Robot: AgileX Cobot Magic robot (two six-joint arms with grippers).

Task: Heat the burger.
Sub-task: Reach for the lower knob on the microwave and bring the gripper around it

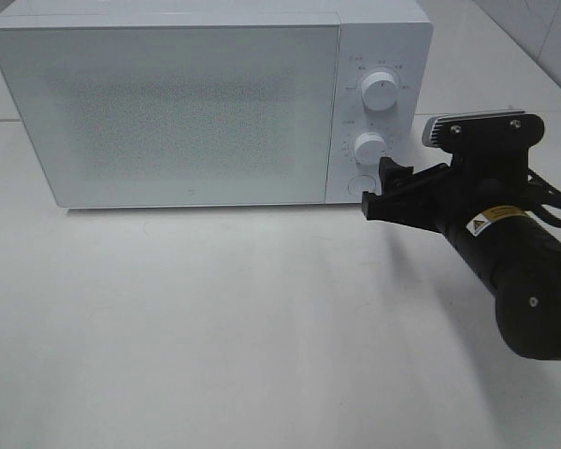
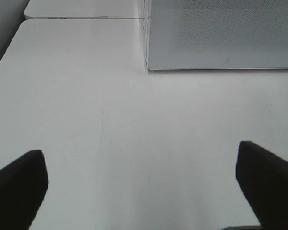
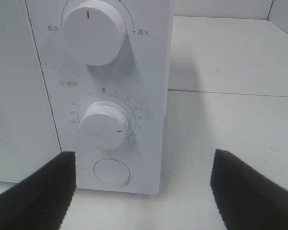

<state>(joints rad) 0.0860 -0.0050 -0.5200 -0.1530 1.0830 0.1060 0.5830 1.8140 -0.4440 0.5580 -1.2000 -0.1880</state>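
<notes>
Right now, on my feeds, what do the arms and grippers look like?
The right arm is matte black and rounded, with a yellow warning sticker, a black bracket carrying a pale camera, and black cables. The right gripper has black, smooth fingers. The left gripper shows plain black fingers; its arm is out of view.

surface: white table (image 1: 215, 327) | on it: white microwave (image 1: 168, 103) at the back; door shut
</notes>
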